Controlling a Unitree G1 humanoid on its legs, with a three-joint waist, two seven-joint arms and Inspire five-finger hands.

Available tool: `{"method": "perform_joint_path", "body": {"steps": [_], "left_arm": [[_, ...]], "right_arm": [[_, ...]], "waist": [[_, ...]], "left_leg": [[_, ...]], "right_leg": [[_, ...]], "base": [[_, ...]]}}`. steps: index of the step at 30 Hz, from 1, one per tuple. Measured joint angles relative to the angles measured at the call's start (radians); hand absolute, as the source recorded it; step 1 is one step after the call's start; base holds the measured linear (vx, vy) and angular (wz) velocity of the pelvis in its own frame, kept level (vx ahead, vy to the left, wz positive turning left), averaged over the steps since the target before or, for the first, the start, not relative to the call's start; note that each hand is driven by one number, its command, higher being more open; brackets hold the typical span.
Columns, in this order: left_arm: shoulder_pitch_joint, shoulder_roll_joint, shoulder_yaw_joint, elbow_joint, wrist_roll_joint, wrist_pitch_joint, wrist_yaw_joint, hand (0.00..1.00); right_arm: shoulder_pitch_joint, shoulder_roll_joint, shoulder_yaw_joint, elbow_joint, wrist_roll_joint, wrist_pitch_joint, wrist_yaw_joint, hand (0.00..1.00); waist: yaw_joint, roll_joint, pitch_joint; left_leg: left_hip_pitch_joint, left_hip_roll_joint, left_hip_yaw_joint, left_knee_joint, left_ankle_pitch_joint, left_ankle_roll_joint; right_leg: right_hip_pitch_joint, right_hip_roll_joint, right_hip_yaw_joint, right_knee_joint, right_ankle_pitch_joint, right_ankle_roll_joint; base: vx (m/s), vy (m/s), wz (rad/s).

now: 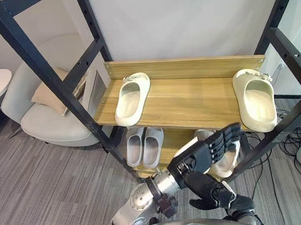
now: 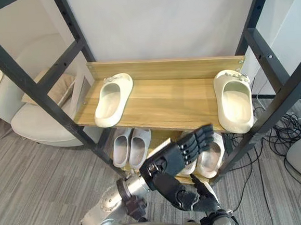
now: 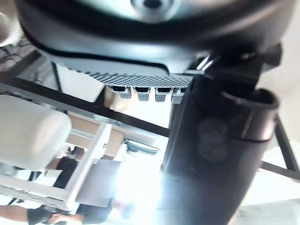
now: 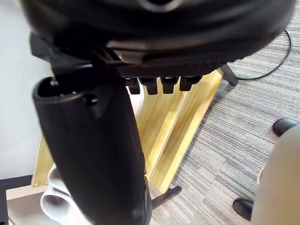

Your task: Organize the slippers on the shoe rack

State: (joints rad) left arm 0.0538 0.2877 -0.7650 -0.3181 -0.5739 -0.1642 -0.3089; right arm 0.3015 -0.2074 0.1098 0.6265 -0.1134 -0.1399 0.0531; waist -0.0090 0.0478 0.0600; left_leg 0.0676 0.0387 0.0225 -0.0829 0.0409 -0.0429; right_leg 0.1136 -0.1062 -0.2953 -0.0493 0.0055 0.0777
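Head pair: we look steeply down from above and in front of the rack (image 1: pixel 186 102). Its top shelf sits mid-frame, with the floor (image 1: pixel 36 179) around it. Both eyes share the rack's shelves and the floor beside it. The right eye sits slightly to one side, so everything lands further left there.

Left wrist: we look along the left hand (image 3: pixel 140 33) from very close, past its fingers (image 3: pixel 140 91) to a dark bar (image 3: pixel 93 110).

Right wrist: equally close along the right hand (image 4: pixel 93 140), facing rack wood and floor.
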Motion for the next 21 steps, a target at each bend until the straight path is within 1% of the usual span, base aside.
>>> {"method": "perform_joint_path", "body": {"steps": [4, 8, 9, 10, 13, 15, 17, 18, 20, 21], "left_arm": [[-0.009, -0.028, 0.033, -0.062, -0.006, -0.008, 0.04, 1.0], [-0.02, -0.054, 0.09, -0.112, 0.038, -0.036, 0.121, 1.0], [-0.035, -0.058, 0.113, -0.119, 0.073, -0.049, 0.149, 1.0], [-0.053, -0.061, 0.145, -0.119, 0.114, -0.063, 0.18, 1.0], [-0.098, -0.061, 0.199, -0.119, 0.215, -0.092, 0.246, 1.0], [-0.143, -0.058, 0.253, -0.119, 0.321, -0.118, 0.315, 1.0], [-0.171, -0.053, 0.283, -0.118, 0.394, -0.128, 0.355, 1.0], [-0.202, -0.036, 0.303, -0.112, 0.471, -0.139, 0.395, 1.0], [-0.235, -0.012, 0.321, -0.097, 0.524, -0.144, 0.42, 1.0], [-0.267, 0.014, 0.339, -0.071, 0.573, -0.149, 0.437, 1.0]], "right_arm": [[0.003, 0.003, 0.0, 0.008, 0.001, 0.0, 0.003, 1.0], [0.0, 0.008, 0.003, 0.021, 0.001, 0.003, 0.002, 1.0], [0.0, 0.01, 0.004, 0.022, 0.001, 0.003, 0.002, 1.0], [0.005, 0.011, 0.014, 0.023, 0.007, 0.003, 0.001, 1.0], [0.008, 0.012, 0.022, 0.025, 0.032, 0.003, 0.001, 1.0], [0.007, 0.012, 0.029, 0.032, 0.037, 0.003, 0.001, 1.0], [0.006, 0.013, 0.031, 0.037, 0.036, 0.003, 0.001, 1.0], [0.006, 0.013, 0.033, 0.037, 0.036, 0.003, 0.001, 1.0], [0.006, 0.013, 0.035, 0.037, 0.036, 0.003, 0.001, 1.0], [0.005, 0.012, 0.038, 0.037, 0.036, 0.003, 0.001, 1.0]], "waist": [[0.003, -0.005, -0.008], [0.008, -0.012, -0.017], [0.009, -0.013, -0.016], [0.008, -0.019, -0.02], [0.008, -0.022, -0.026], [0.008, -0.026, -0.026], [0.008, -0.028, -0.027], [0.007, -0.03, -0.027], [0.007, -0.031, -0.026], [0.007, -0.032, -0.026]], "left_leg": [[0.006, -0.001, -0.007, 0.0, 0.0, 0.0], [0.009, -0.001, -0.012, 0.0, 0.0, 0.0], [0.017, -0.001, -0.014, 0.0, 0.0, 0.0], [0.022, -0.002, -0.018, 0.0, 0.0, 0.0], [0.021, -0.002, -0.032, 0.001, 0.0, 0.0], [0.022, -0.002, -0.037, 0.001, 0.0, -0.001], [0.022, -0.002, -0.039, 0.001, 0.0, -0.001], [0.022, -0.003, -0.041, 0.0, 0.0, -0.001], [0.021, -0.004, -0.044, 0.0, 0.0, -0.001], [0.02, -0.004, -0.047, 0.0, 0.0, -0.001]], "right_leg": [[0.01, -0.001, -0.007, 0.0, -0.003, 0.001], [0.015, 0.0, -0.01, 0.001, -0.005, 0.0], [0.024, 0.0, -0.012, 0.001, -0.005, 0.001], [0.031, -0.001, -0.016, 0.002, -0.009, 0.0], [0.035, 0.0, -0.028, 0.007, -0.014, -0.001], [0.038, 0.0, -0.034, 0.011, -0.019, -0.001], [0.038, 0.0, -0.036, 0.012, -0.021, -0.002], [0.037, 0.0, -0.039, 0.014, -0.024, -0.003], [0.037, 0.0, -0.041, 0.017, -0.026, -0.002], [0.037, 0.0, -0.045, 0.017, -0.028, -0.002]], "base": [[0.0, -0.002, 0.05], [0.0, 0.001, 0.03], [-0.01, 0.0, 0.07], [-0.01, -0.002, 0.09], [-0.01, -0.008, 0.13], [-0.01, -0.007, 0.09], [0.01, -0.004, 0.05], [0.02, -0.002, 0.04], [0.02, -0.004, 0.05], [0.02, -0.007, 0.06]]}}
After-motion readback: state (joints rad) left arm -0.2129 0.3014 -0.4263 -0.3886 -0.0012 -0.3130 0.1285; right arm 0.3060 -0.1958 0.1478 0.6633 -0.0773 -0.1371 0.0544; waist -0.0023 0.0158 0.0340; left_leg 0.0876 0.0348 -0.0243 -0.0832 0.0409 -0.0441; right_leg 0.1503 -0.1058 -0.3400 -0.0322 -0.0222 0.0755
